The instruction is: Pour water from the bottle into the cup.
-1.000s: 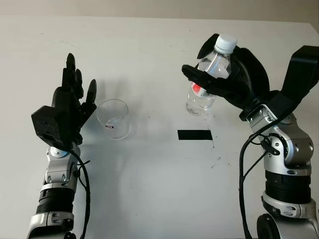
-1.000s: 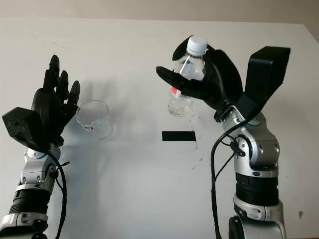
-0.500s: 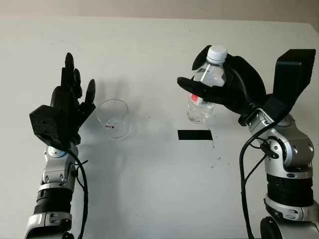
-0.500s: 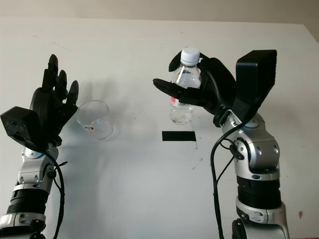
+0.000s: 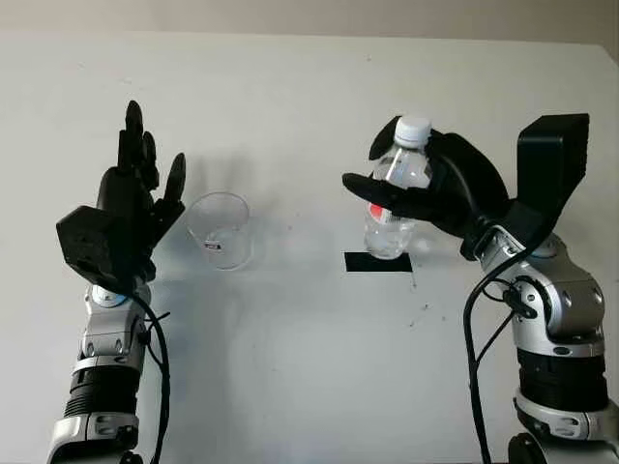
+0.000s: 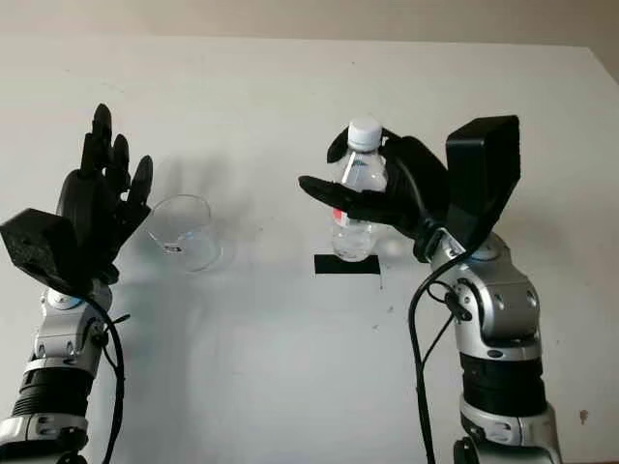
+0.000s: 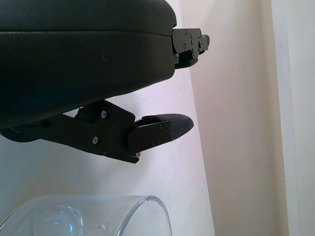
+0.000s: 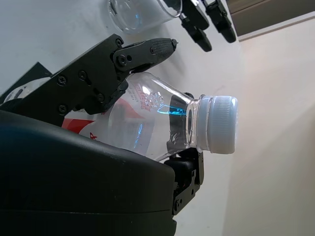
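Clear bottle upright in the right hand

Black fingers of the right hand (image 5: pixel 426 193) wrap the clear bottle (image 5: pixel 394 198), its white cap (image 5: pixel 413 128) on and its base over a black tape strip (image 5: pixel 378 262). Left hand (image 5: pixel 126 208) is open, holding nothing, with the glass cup (image 5: pixel 221 229) just beside its fingertips on the white table (image 5: pixel 290 348).
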You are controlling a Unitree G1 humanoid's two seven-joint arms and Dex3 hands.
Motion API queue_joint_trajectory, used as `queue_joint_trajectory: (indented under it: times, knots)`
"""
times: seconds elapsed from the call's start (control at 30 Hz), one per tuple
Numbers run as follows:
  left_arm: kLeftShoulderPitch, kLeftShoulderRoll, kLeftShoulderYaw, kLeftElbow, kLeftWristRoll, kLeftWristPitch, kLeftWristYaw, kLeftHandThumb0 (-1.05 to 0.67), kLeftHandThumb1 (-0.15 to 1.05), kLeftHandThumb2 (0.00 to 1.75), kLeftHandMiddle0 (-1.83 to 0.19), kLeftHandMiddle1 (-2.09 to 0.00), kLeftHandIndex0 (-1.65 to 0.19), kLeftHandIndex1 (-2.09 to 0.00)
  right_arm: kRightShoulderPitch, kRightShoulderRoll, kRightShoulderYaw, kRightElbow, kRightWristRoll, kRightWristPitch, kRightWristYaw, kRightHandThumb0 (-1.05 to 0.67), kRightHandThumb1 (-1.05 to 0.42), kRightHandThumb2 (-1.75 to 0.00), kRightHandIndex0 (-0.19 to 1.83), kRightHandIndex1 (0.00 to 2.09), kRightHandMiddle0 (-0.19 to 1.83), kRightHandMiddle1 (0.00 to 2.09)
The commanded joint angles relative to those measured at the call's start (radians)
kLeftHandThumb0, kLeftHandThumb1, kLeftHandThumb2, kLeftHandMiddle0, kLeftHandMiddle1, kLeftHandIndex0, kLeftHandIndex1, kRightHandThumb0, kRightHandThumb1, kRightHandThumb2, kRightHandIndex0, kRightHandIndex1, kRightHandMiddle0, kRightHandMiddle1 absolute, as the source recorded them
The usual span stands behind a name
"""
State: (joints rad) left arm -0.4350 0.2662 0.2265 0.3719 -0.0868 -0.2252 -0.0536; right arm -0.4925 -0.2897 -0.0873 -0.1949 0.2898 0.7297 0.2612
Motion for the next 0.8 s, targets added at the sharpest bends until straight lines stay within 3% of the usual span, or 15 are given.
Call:
queue_joint_trajectory:
  times: [0.0,0.4,0.77]
  knots:
    - [0.018,0.009,0.004,-0.006,0.007,-0.008,0.003,-0.36,1.05,0.52,0.09,-0.05,0.12,-0.05,0.011,-0.004,-0.009,-0.033,0.010,0.006,0.002,-0.14,-1.05,-0.40,1.79,2.09,1.83,2.09]
    - [0.023,0.011,0.005,-0.013,0.018,-0.003,0.006,-0.36,1.05,0.52,0.07,-0.06,0.10,-0.06,0.034,0.009,0.002,-0.063,-0.007,0.043,-0.048,-0.15,-1.05,-0.38,1.78,2.09,1.83,2.09]
    - [0.024,0.014,0.006,-0.009,0.021,-0.006,0.010,-0.37,1.05,0.51,0.05,-0.06,0.08,-0.06,0.068,0.016,0.028,-0.014,-0.041,-0.062,-0.019,-0.12,-1.05,-0.39,1.82,2.09,1.83,2.09]
